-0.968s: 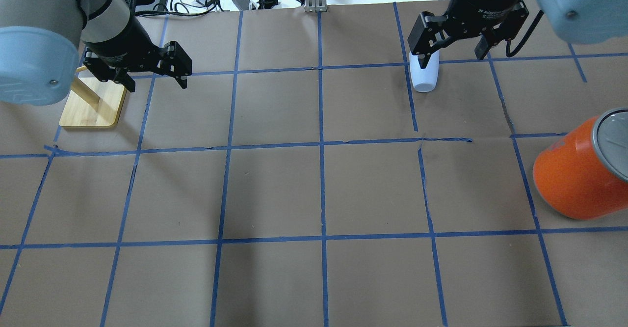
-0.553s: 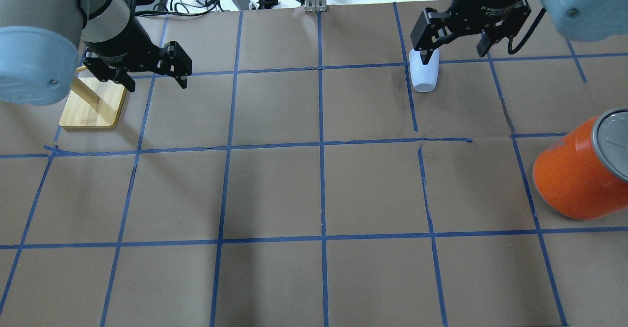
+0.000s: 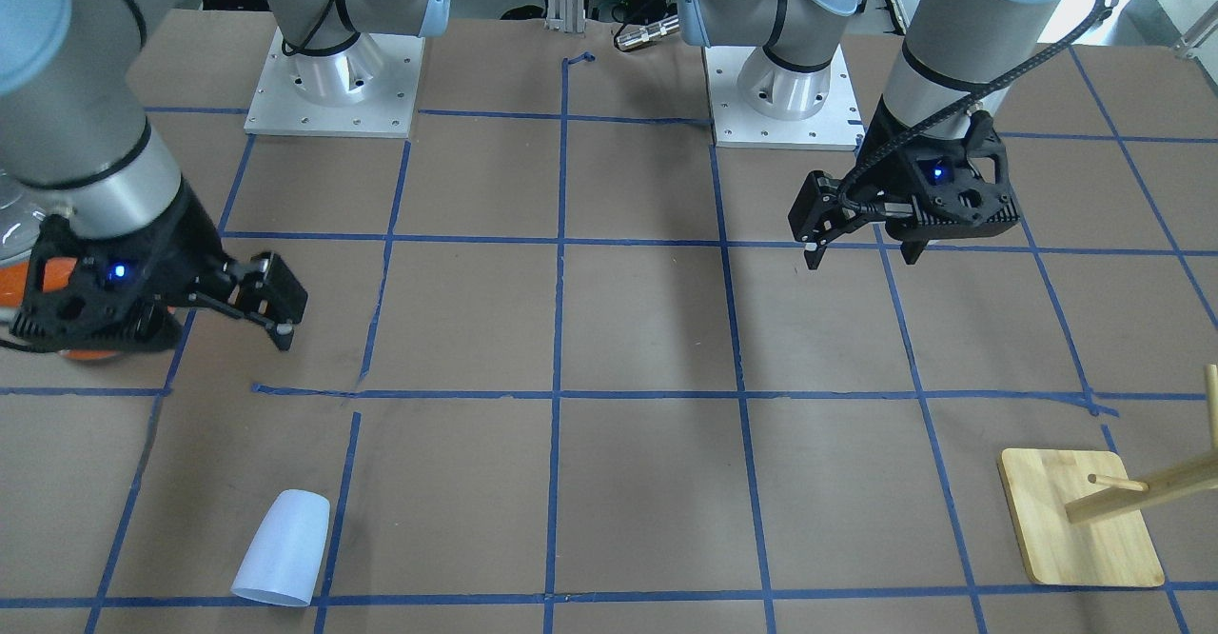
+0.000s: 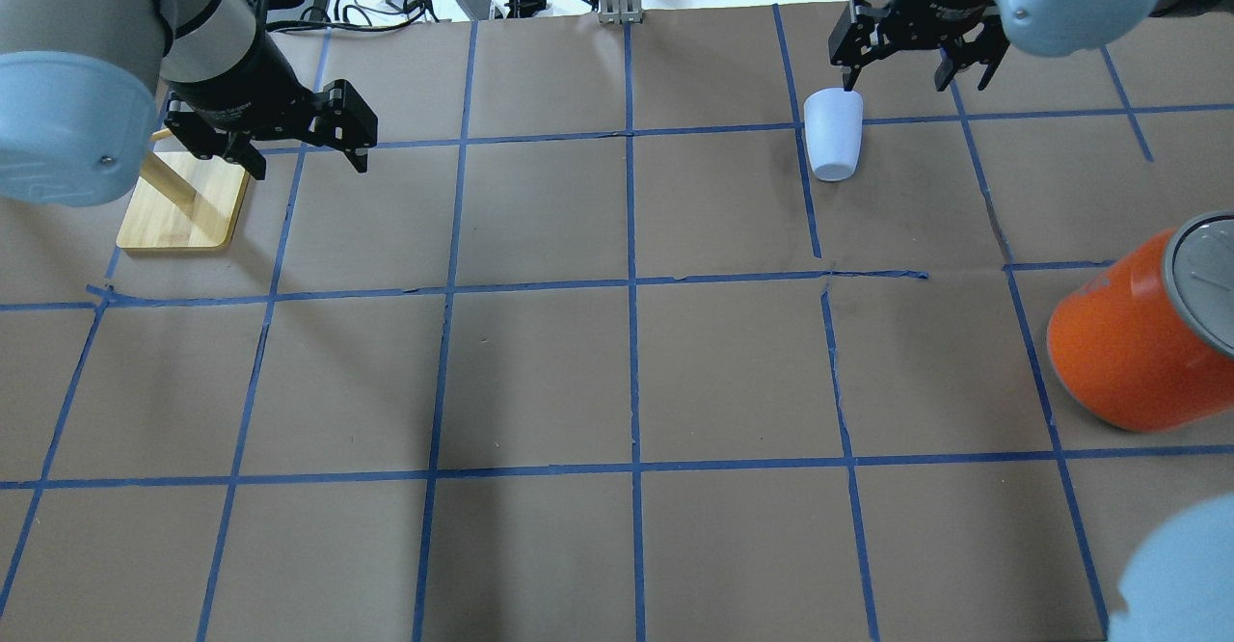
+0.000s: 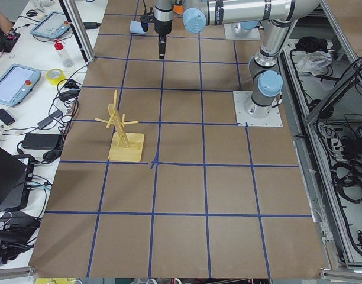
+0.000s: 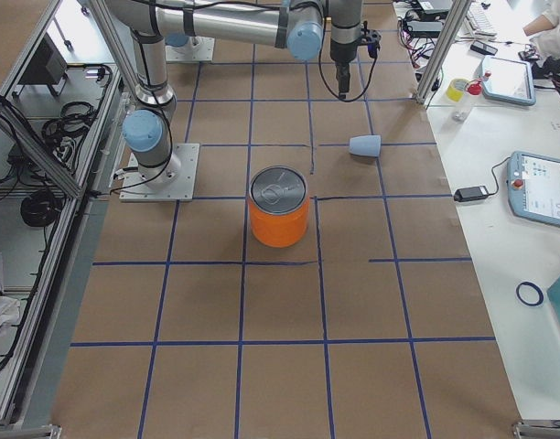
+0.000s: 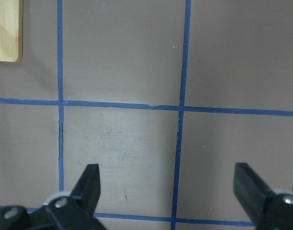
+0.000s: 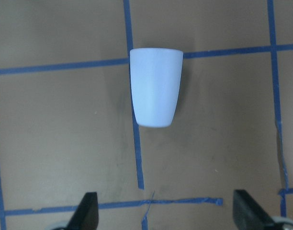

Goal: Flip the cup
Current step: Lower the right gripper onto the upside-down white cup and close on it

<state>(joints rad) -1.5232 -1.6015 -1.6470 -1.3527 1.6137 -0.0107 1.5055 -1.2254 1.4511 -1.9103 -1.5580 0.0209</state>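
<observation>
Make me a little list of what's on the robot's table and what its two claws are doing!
cup: lying on its side on the table, unheld
right gripper: open, raised, not touching the cup
left gripper: open, empty
orange can: upright, apart from the cup
wooden peg stand: upright, on the left arm's side

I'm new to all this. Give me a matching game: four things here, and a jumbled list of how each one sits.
1. cup
2. orange can
3. wooden stand
4. left gripper

a. open, holding nothing
b. lying on its side
c. upright, silver top up
d. pale wood, with pegs

Pairs: 1-b, 2-c, 3-d, 4-a.
</observation>
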